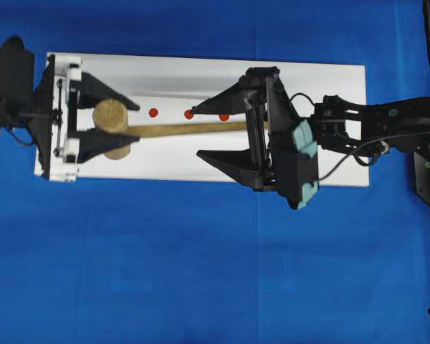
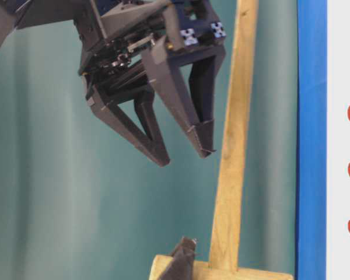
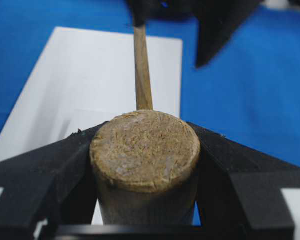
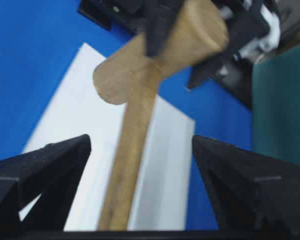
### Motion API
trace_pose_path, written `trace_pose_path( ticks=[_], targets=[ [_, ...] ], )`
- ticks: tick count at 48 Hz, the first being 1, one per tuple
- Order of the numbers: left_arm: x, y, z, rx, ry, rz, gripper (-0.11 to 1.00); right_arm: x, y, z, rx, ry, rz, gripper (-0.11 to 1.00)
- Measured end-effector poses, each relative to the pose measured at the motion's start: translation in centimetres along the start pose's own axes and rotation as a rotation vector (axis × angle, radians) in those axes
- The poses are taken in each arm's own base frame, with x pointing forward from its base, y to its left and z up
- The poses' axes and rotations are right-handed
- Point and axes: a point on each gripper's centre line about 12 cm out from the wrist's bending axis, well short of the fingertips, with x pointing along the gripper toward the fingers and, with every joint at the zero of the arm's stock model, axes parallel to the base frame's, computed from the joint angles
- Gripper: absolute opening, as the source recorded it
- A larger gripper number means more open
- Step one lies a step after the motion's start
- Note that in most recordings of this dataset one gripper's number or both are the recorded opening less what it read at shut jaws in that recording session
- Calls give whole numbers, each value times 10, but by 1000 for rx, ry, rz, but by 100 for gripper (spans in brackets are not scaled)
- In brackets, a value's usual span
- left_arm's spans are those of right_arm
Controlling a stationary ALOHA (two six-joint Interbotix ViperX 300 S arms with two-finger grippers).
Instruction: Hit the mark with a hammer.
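Handover stage, by the look of it: hammer (image 1: 150, 129) held above the white board (image 1: 330, 79), head at the left, handle running right.

Left end effector (image 1: 111, 127) clamped on the hammer's thick cylindrical head, one finger on each side, as the left wrist view shows plainly.

Right end effector (image 1: 218, 132) spread wide, fingers straddling the handle with a clear gap on both sides; gripping nothing.

Next move, as judged: close the right end effector on the handle near its right end, then release the head, so the hammer can be swung. Calls for centring the fingers on the slim handle before closing, since an off-centre pinch could twist it.

Around: three red marks (image 1: 188, 113) in a row on the board, just on the far side of the handle; blue cloth on the tabletop (image 1: 201, 272) all round the board.

In the way: only the left fingers around the head, which must clear off before any strike.
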Motion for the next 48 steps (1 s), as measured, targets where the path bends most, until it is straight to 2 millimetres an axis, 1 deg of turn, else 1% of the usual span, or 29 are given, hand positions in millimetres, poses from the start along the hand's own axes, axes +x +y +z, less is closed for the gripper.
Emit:
trace_pose_path(
  ticks=[6,14,23,28,34,38,48],
  targets=[
    [0,-4,0,57,1,-15,45,-1,-2,-1,77,12,-3,90],
    [0,-4,0,65,3,-15,45,0,-4,-3,167,32,-7,90],
    [0,-5,-1,67,6,-17,45,0,0,-5,232,62,25,89],
    [0,-4,0,66,4,-15,45,5,5,-12,275,94,37,89],
    [0,-4,-1,68,7,-15,45,13,13,-26,305,144,49,89],
    [0,-4,-1,66,7,-15,45,17,16,-32,319,164,51,89],
    [0,-4,-1,68,6,-15,45,19,17,-35,330,173,51,86]
  ],
)
